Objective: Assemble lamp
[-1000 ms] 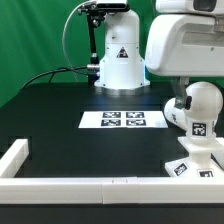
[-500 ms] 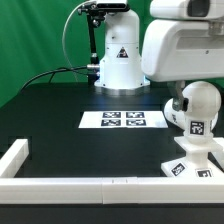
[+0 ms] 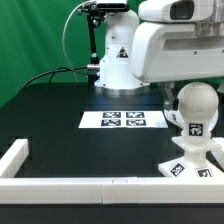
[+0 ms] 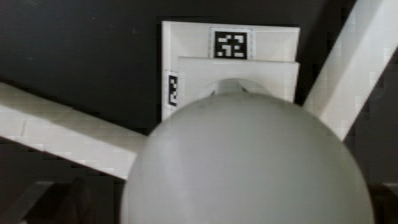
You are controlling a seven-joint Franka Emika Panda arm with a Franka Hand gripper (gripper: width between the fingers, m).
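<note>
The bulb was shifted toward 9 o'clock over the base, probably for seating; the jaws were open.

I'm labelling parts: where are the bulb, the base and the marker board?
bulb point(image 3: 194, 108), exterior view, its round body.
base point(image 3: 181, 168), exterior view, its tagged face.
marker board point(image 3: 122, 121), exterior view, its middle.
</note>
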